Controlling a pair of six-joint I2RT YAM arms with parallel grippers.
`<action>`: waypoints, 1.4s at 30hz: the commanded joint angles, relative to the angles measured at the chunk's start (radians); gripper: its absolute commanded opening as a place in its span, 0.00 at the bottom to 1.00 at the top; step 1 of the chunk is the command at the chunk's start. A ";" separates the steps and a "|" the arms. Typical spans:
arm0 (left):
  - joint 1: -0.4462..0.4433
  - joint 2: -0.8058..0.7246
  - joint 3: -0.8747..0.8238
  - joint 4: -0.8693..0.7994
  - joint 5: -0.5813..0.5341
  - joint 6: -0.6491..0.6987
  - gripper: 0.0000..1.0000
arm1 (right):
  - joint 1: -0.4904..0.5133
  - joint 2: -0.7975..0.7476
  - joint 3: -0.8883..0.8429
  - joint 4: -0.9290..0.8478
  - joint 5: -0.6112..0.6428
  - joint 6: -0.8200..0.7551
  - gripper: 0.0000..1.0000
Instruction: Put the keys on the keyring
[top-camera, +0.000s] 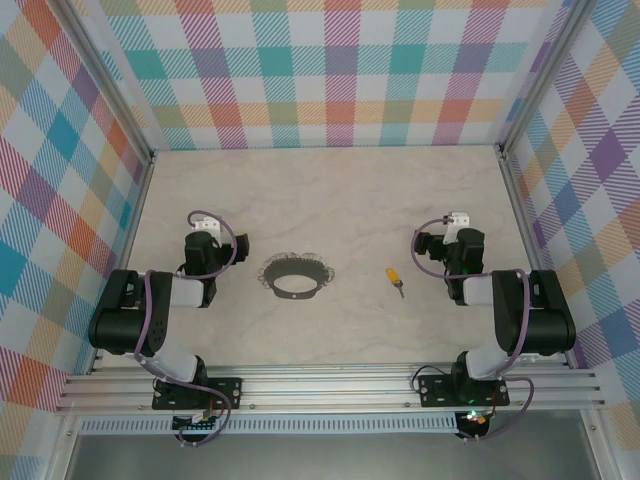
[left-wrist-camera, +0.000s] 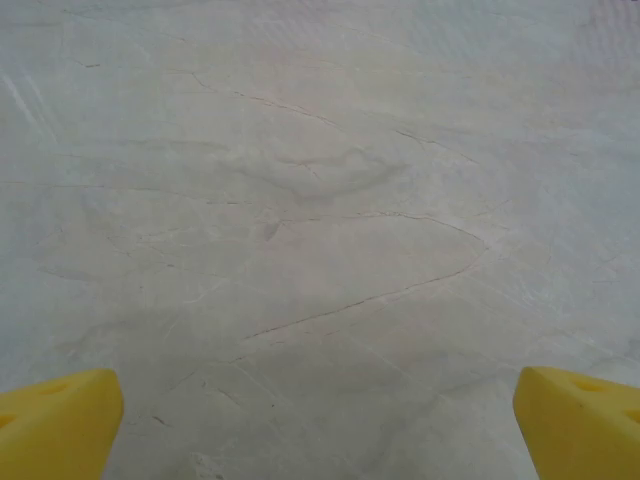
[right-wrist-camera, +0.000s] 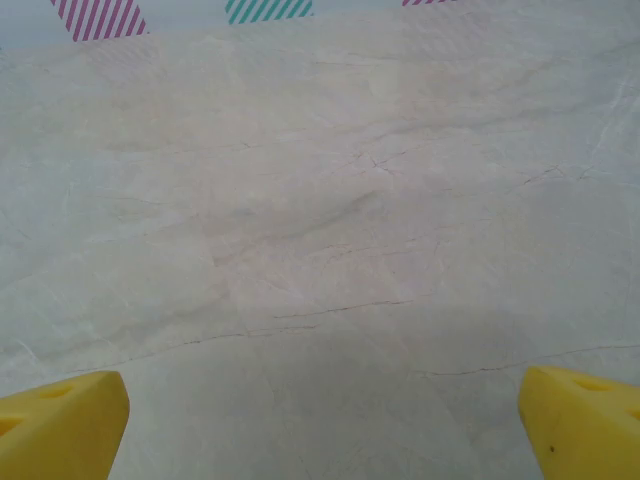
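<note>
The keyring, a large dark ring fringed with small silvery loops, lies flat on the table's middle. A small screwdriver with a yellow-orange handle and short dark blade lies to its right. My left gripper sits folded back to the left of the ring, apart from it. My right gripper sits to the right of the screwdriver, also apart. In the left wrist view the yellow fingertips stand wide over bare marble. The right wrist view has its yellow fingertips equally wide, nothing between them.
The marbled table is walled by plaid panels at the back and both sides. An aluminium rail runs along the near edge under the arm bases.
</note>
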 joint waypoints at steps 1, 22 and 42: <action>0.006 -0.008 0.004 0.013 0.007 0.001 1.00 | -0.001 -0.012 0.011 0.016 -0.017 -0.021 1.00; 0.006 -0.007 0.010 0.004 0.009 0.000 1.00 | -0.003 -0.010 0.015 0.011 -0.020 -0.021 1.00; -0.110 -0.316 0.342 -0.786 -0.091 -0.259 1.00 | -0.007 -0.361 0.286 -0.750 -0.193 0.438 0.98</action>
